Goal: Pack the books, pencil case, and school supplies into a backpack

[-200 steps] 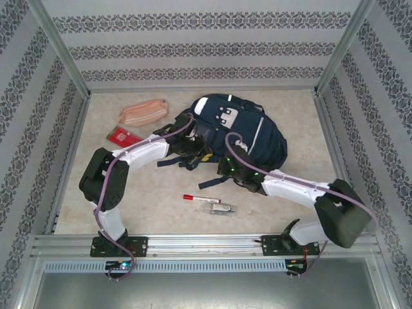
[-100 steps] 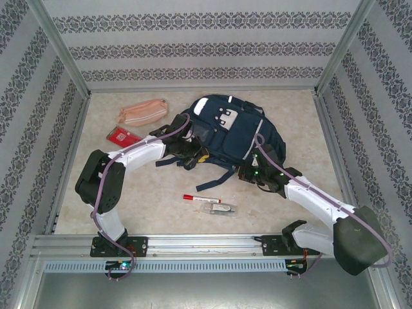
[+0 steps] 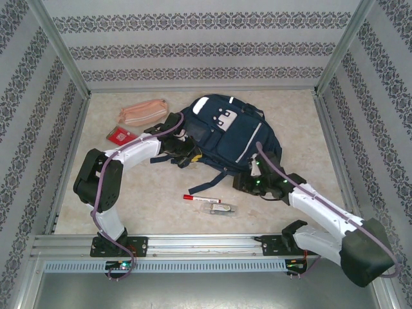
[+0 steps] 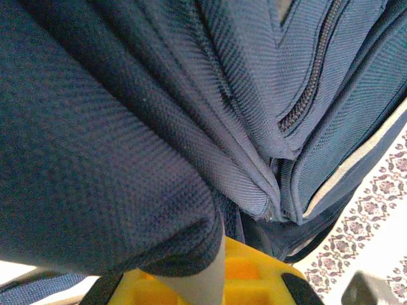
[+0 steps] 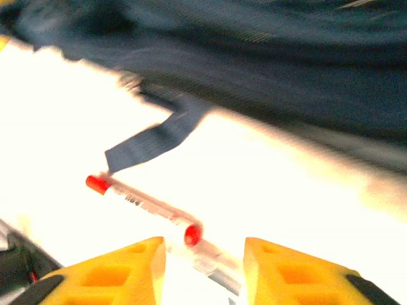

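Right gripper (image 5: 203,257): fingers spread, empty, low beside backpack (image 3: 225,138) near edge. Marker (image 5: 143,206) lies on table (image 3: 154,187) just ahead, slightly left, long axis slanting across finger gap. Right arm nearer. Left gripper (image 3: 185,153) pinches backpack fabric at its left edge.

Backpack (image 3: 225,138): navy blue, woven weave, thin white stripe (image 3: 250,140), pale grey-white patches (image 3: 223,117) at the far side; strap (image 5: 159,143) dark blue.
Pencil case (image 3: 143,112), far left: salmon pink.
Flat packet (image 3: 121,136): red with white marks.
Marker pen (image 3: 201,199), near centre: white barrel, red cap.
Wrapped item (image 3: 220,208) just beside it: greyish under clear film.
Table (image 3: 302,129): pale beige, faintly marbled.
Walls (image 3: 193,48): white with dark floral bands.
Left arm (image 3: 132,152) and right arm (image 3: 322,209): white and black, purple cables (image 3: 96,212).
Left gripper (image 4: 203,279) and right gripper (image 5: 203,270): yellow fingers (image 5: 127,270).
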Controlling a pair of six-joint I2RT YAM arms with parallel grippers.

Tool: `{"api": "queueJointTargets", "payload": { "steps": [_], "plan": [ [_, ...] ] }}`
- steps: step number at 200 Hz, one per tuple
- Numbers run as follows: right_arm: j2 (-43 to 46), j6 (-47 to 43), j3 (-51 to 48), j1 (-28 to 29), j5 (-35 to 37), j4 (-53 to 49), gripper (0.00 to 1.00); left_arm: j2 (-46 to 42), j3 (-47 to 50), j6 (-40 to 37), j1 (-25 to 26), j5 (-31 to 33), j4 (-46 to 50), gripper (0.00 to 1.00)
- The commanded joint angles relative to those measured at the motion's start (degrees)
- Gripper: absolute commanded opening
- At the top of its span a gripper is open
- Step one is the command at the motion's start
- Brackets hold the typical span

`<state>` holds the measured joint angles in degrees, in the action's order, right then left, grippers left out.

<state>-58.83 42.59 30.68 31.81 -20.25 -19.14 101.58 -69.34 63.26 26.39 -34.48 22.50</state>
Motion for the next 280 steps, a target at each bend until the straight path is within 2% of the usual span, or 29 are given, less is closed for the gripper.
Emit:
{"api": "queueJointTargets", "payload": {
  "steps": [1, 20, 61, 130, 159, 210, 241, 264, 280],
  "plan": [
    [0.4, 4.7, 3.2, 6.8, 11.1, 3.5, 0.43, -2.3, 1.5, 2.1, -0.3, -4.2, -3.0, 0.00],
    [-1.7, 5.2, 4.6, 8.8, 19.5, 3.5, 0.45, -2.9, 2.7, 4.0, 0.0, -5.3, -4.7, 0.00],
    [-8.0, 1.4, 5.8, 9.2, 23.7, 8.3, 0.43, -3.0, 2.5, 4.0, 0.3, -6.0, -4.1, 0.00],
    [-17.7, -2.6, 5.3, 9.7, 24.3, 19.6, 0.31, -3.8, 3.8, 5.2, 0.7, -7.4, -5.4, 0.00],
    [-22.0, -3.7, 8.6, 10.4, 25.6, 19.7, 0.26, -4.0, 3.5, 5.1, 1.1, -7.1, -5.5, 0.00],
    [-20.5, -1.3, 9.1, 11.8, 32.8, 14.0, 0.02, -4.1, 3.7, 3.4, 0.8, -7.1, -4.5, 0.00],
    [-15.5, -0.8, 6.4, 10.9, 27.9, 8.1, 0.00, -2.6, 2.7, -1.0, -0.9, -6.2, -1.2, 0.00],
    [-14.1, -2.8, 6.9, 6.3, 18.4, -1.1, 0.00, -2.4, 2.8, -5.6, -2.0, -2.4, 1.2, 0.00],
    [-12.9, -4.1, 8.3, 3.5, 16.3, -9.8, 0.00, -1.4, 1.8, -8.9, -3.0, -0.4, 3.3, 0.00]
  ]
}}
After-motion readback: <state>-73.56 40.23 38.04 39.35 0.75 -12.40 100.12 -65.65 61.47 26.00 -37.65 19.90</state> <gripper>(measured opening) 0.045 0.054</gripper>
